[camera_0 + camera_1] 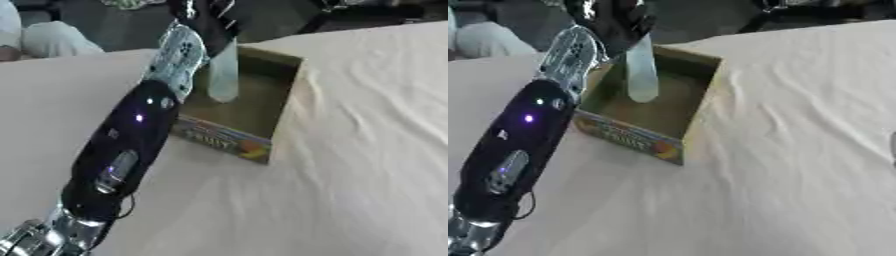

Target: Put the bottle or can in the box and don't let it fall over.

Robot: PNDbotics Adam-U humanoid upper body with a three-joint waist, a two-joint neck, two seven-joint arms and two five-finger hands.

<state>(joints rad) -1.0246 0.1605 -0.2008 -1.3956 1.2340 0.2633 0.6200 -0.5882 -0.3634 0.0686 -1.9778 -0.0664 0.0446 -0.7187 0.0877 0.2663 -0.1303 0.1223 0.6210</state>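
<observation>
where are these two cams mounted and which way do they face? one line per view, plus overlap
Left eye view: left eye of the head's stereo camera, looking down at the cloth-covered table; the left arm comes in from the lower left, the left hand holds a pale bottle over the open box.
Right eye view: the right eye beside it, facing the same way; same arm, everything shifted left in the picture.
Shared: bottle, box, table and left arm. The right hand shows in neither view.
</observation>
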